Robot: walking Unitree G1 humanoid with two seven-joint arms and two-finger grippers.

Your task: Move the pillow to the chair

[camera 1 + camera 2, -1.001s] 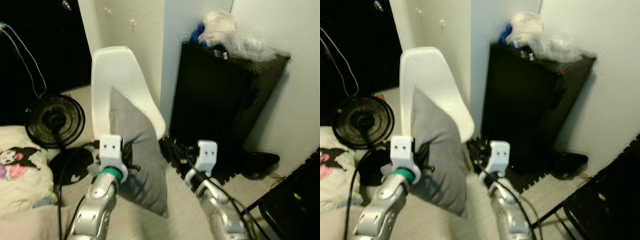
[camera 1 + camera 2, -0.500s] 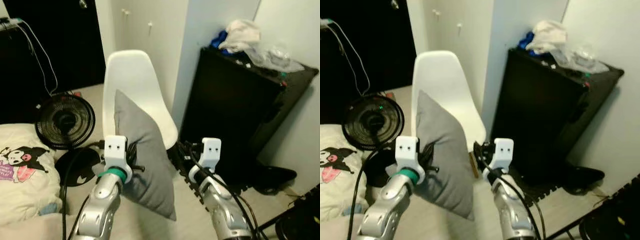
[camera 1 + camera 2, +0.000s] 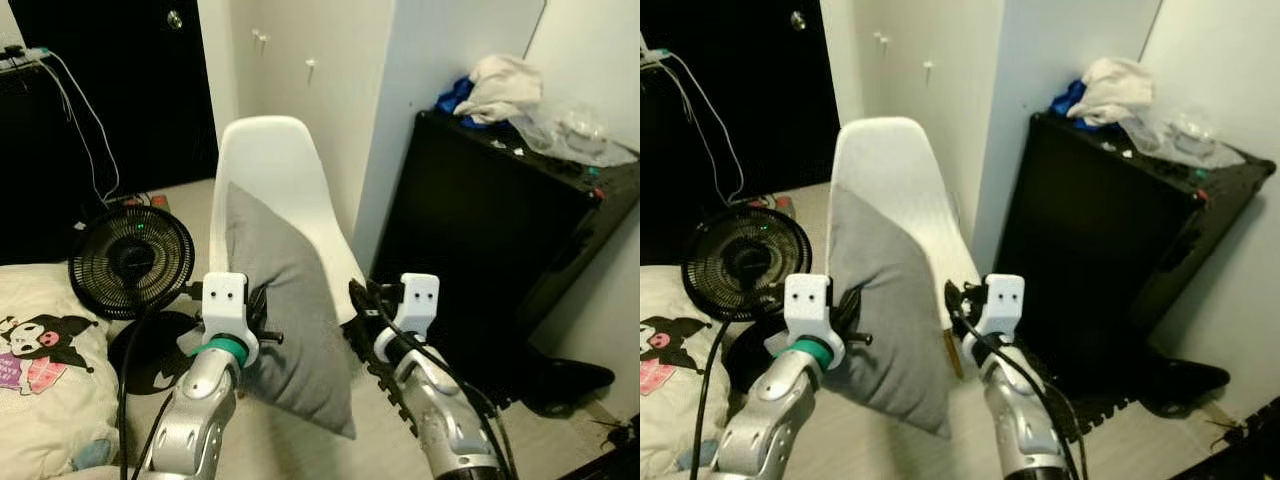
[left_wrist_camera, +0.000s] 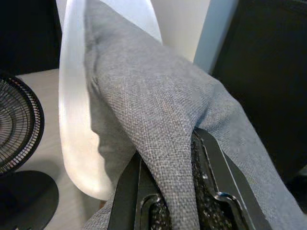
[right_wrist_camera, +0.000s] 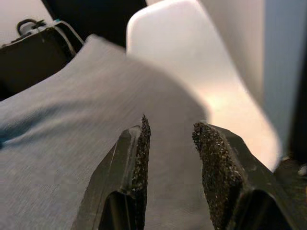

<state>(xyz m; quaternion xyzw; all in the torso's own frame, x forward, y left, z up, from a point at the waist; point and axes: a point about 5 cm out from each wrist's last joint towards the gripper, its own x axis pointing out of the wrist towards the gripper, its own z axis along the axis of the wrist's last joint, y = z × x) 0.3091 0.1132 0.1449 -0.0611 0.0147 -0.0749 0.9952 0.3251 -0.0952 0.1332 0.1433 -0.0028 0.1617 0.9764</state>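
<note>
Grey pillow [image 3: 285, 305] hangs upright in front of the white chair [image 3: 275, 190], pinched at one edge by the left gripper [image 4: 180, 191]. In the left wrist view the two black fingers [image 4: 218, 179] close on a fold of the woven fabric, which bulges up between them and runs away from the fingertips toward the chair's shell. Beyond the fingertips the pillow's upper corner overlaps the chair back; whether the cloth actually touches the plastic cannot be told.

The left arm rises from the lower edge of the head view, silver forearm bent upward, with a green ring at the wrist and the white wrist block just beside the pillow's near edge. The right arm comes up in the same way on the other side, forearm angled inward, its white block level with the pillow's far edge.

The right gripper [image 5: 170, 139] holds nothing: its two rough pads stand apart with a clear gap, pointing at the pillow's broad grey face, with the chair's shell beyond and to one side of the fingertips. The pads are near the fabric but apart from it.

Off to the left gripper's outer side, a black fan [image 3: 130, 260] stands on the floor. Past the right gripper stands a black cabinet [image 3: 490, 230] with cloths [image 3: 495, 85] piled on top.
</note>
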